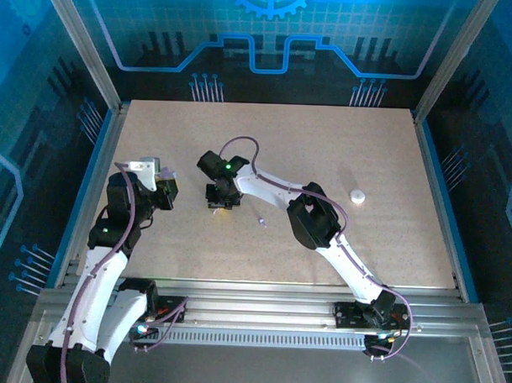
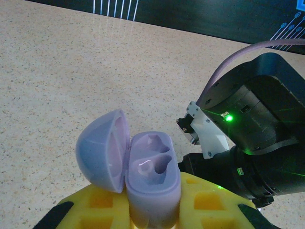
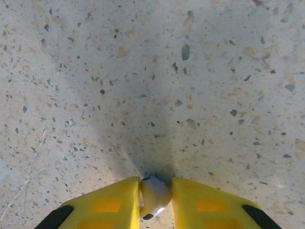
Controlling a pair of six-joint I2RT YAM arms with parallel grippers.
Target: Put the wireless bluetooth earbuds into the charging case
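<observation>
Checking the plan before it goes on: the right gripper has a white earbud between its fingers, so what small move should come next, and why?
Probably lift the right gripper straight up a little: its fingers pinch the white earbud at the table, and the left gripper holds the purple charging case open, wells looking empty.

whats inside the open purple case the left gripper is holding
The purple case shows two moulded sockets, both apparently empty. Its underside is hidden between the yellow fingers of the left gripper.
</observation>
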